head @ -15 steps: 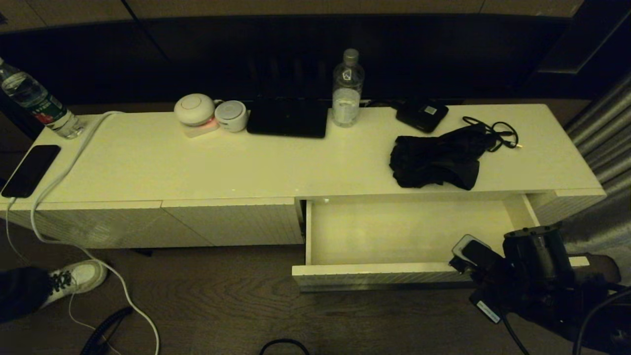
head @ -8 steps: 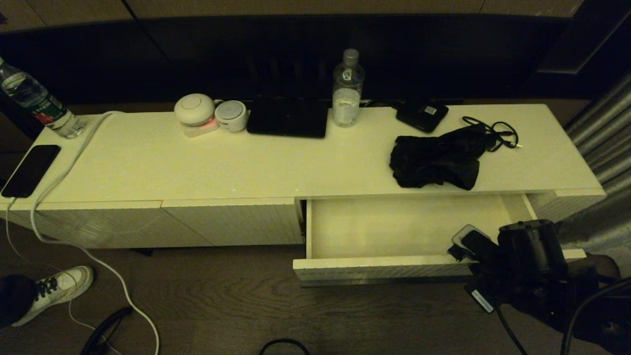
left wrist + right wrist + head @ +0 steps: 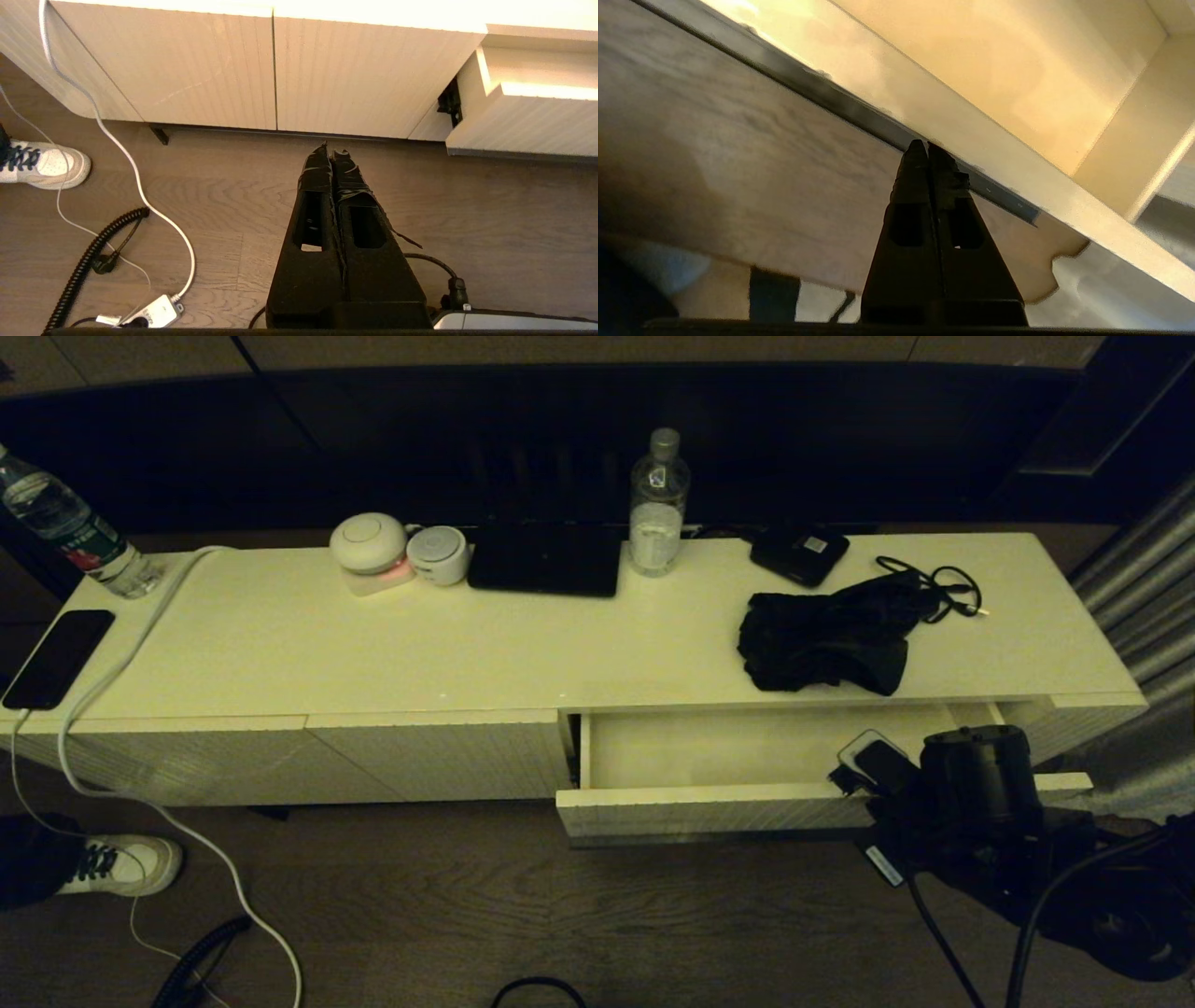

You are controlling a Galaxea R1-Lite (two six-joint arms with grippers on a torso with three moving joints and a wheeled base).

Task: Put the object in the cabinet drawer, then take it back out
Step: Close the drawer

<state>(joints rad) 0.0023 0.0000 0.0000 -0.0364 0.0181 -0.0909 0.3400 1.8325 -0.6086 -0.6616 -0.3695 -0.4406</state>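
The object, a black fabric bundle (image 3: 822,639), lies on the cabinet top above the drawer, with no gripper touching it. The cream cabinet drawer (image 3: 709,807) stands partly open and looks empty inside. My right gripper (image 3: 928,145) is shut, its tips against the dark handle strip on the drawer front (image 3: 1017,158). In the head view the right wrist (image 3: 976,784) covers the drawer's right end and hides the fingers. My left gripper (image 3: 332,151) is shut and empty, low over the floor in front of the ribbed panels, left of the drawer (image 3: 523,126).
On the cabinet top stand a water bottle (image 3: 658,504), a small black box (image 3: 799,553), a looped cable (image 3: 938,581), a dark flat slab (image 3: 546,558) and white round devices (image 3: 369,543). A phone (image 3: 56,658) and white cord (image 3: 103,681) lie at the left. A shoe (image 3: 121,863) is on the floor.
The drawer has slid inward toward the cabinet, and my right arm has moved in with its front. The person's shoe at the left has shifted.
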